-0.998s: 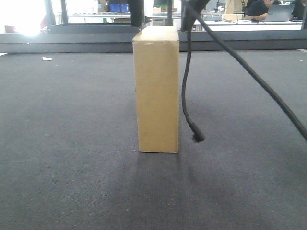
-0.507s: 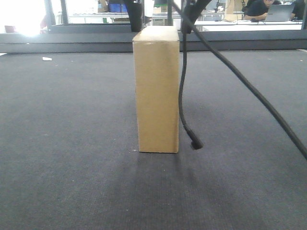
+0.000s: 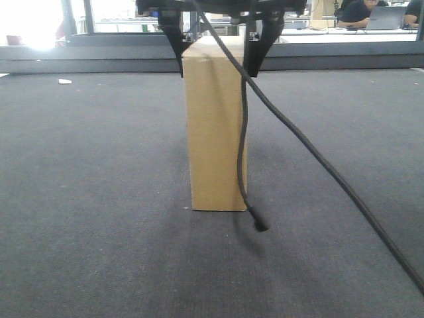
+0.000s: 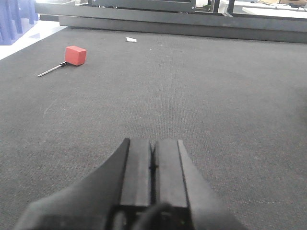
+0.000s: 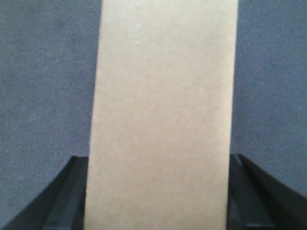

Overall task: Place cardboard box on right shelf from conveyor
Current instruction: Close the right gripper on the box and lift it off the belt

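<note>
The cardboard box (image 3: pixel 215 126) stands upright on the dark grey conveyor (image 3: pixel 86 165), tall, tan and plain. My right gripper (image 3: pixel 216 73) hangs over it from above, open, one black finger on each side of the box's top end. In the right wrist view the cardboard box (image 5: pixel 163 105) fills the middle between the two fingers (image 5: pixel 72 191) of the right gripper (image 5: pixel 157 157). My left gripper (image 4: pixel 153 142) is shut on nothing, low over bare belt. The right shelf is out of view.
A black cable (image 3: pixel 318 159) droops from the right arm across the box's front, its loose end near the belt. A red block (image 4: pixel 76 55) with a thin rod and a white scrap (image 4: pixel 131 40) lie far off. A dark rail (image 3: pixel 99 56) bounds the belt's far side.
My right gripper has come down into the front view, so its fingers now flank the box's top. The cable end has swung left and lower. The box has not moved.
</note>
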Available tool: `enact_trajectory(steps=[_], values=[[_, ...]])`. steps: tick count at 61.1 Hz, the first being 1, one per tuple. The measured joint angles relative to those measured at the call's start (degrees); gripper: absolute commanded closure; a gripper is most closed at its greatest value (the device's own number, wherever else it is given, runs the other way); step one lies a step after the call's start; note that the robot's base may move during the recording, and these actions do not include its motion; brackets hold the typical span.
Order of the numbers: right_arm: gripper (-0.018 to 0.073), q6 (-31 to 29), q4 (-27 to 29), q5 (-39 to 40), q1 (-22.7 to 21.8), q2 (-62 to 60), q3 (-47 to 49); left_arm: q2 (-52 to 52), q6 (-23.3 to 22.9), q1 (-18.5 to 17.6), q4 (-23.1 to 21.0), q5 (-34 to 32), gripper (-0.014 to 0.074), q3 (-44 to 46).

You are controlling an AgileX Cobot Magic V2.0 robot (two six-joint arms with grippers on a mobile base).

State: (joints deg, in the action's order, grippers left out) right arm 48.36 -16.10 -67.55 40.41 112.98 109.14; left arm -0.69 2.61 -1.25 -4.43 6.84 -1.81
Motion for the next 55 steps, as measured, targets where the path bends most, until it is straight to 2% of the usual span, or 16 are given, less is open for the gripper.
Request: enact_trajectory(steps=[5, 10, 23, 36, 44, 55], values=[[0.0322, -0.20, 0.10, 0.00, 0.00, 0.00, 0.00, 0.00, 0.00, 0.00, 0.00, 0.00, 0.0713, 0.00], [0.0379, -1.01, 0.12, 0.00, 0.00, 0.00, 0.00, 0.00, 0.00, 0.00, 0.00, 0.00, 0.0713, 0.00], [0.0379, -5.67, 1.32, 0.69, -2.17, -2.06, 0.00, 0.00, 0.00, 0.00, 0.00, 0.00, 0.0712, 0.00], [0.0379, -16.52, 3.22, 1.93, -7.83, -8.52, -1.44, 0.00, 0.00, 0.00, 0.00, 0.00, 0.0713, 0.00], [0.0379, -23.39, 6.23, 3.19, -12.53, -14.01, -6.83, 0.00, 0.00, 0.00, 0.00, 0.00, 0.0713, 0.00], [0.0379, -30.35, 10.87, 7.44, -19.63, -22.78, -20.11, 0.00, 0.00, 0.00, 0.00, 0.00, 0.0713, 0.00]])
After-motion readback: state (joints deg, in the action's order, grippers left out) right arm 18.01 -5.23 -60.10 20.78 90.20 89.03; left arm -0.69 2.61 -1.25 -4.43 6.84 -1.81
